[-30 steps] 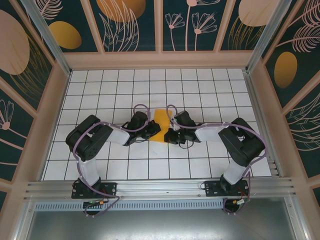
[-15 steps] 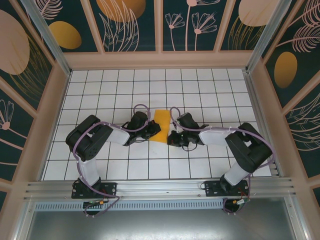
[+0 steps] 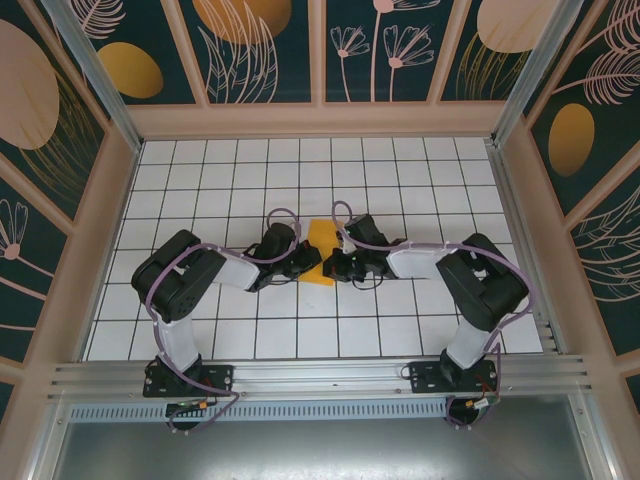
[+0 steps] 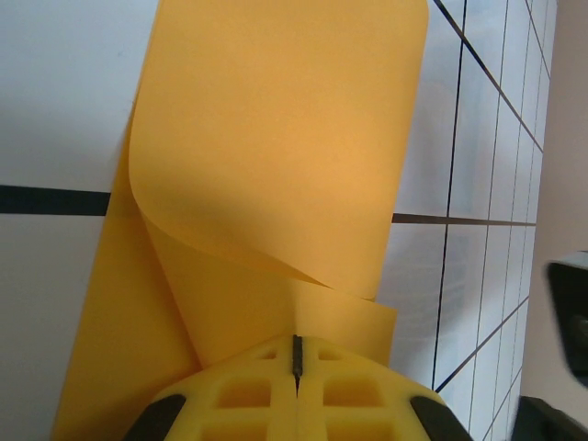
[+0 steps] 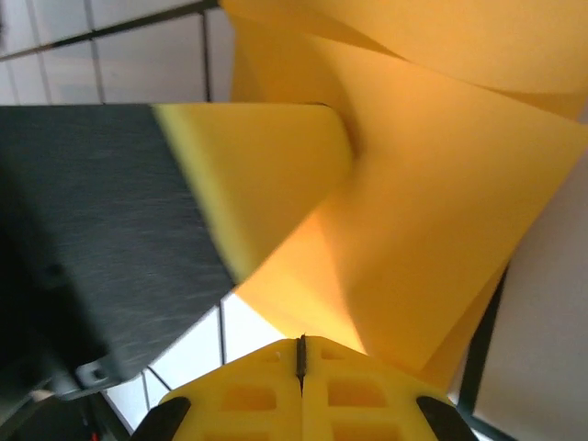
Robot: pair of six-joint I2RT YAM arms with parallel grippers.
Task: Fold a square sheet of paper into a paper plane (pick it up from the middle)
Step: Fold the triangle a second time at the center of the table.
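Observation:
The square sheet of paper (image 3: 320,243) is orange-yellow and lies partly folded on the white grid floor between my two grippers. In the left wrist view one flap of the paper (image 4: 276,138) curls over the lower layer. My left gripper (image 3: 308,262) is shut on the paper's near edge, and a crease runs up from the closed tips (image 4: 296,354). My right gripper (image 3: 336,266) is shut, its tips (image 5: 300,347) against the paper (image 5: 441,184); I cannot tell whether they pinch it. One left finger (image 5: 266,175) presses into the fold just ahead. A paper plane is out of view.
The grid floor (image 3: 240,180) is walled by wooden-framed panels with painted orange ovals (image 3: 130,70). An aluminium rail (image 3: 320,380) runs along the near edge by the arm bases. Both forearms lie low, angled inward to the middle.
The right gripper drew back toward the near side half a second ago, then moved in left against the paper again. The visible paper now looks narrower. The left arm has stayed put.

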